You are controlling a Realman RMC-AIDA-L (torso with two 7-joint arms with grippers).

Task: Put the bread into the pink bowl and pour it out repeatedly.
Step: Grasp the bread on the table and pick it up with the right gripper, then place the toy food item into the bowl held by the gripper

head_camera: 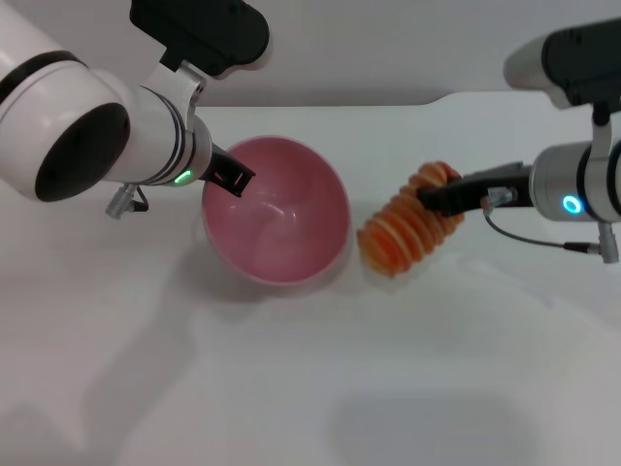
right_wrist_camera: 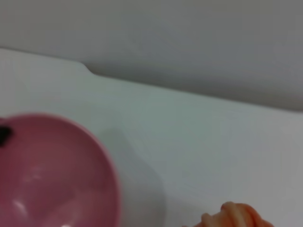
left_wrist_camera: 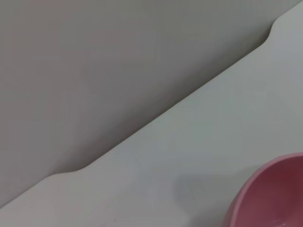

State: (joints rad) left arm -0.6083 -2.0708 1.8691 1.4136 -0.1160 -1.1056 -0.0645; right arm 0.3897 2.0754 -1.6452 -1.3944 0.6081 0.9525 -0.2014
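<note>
Pink bowl (head_camera: 277, 212) is tilted, its rim clamped in the left jaws (head_camera: 233, 178), while the right jaws (head_camera: 437, 197) grip the bread (head_camera: 408, 233).

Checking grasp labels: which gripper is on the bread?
The right gripper: its fingers close on the bread, beside the bowl. The left gripper is at the bowl's rim instead.

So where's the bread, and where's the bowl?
bread (head_camera: 403, 238), head view, on its ridged orange side.
bowl (head_camera: 291, 228), head view, on its inside wall.
bowl (right_wrist_camera: 52, 175), right wrist view, on its inside.
</note>
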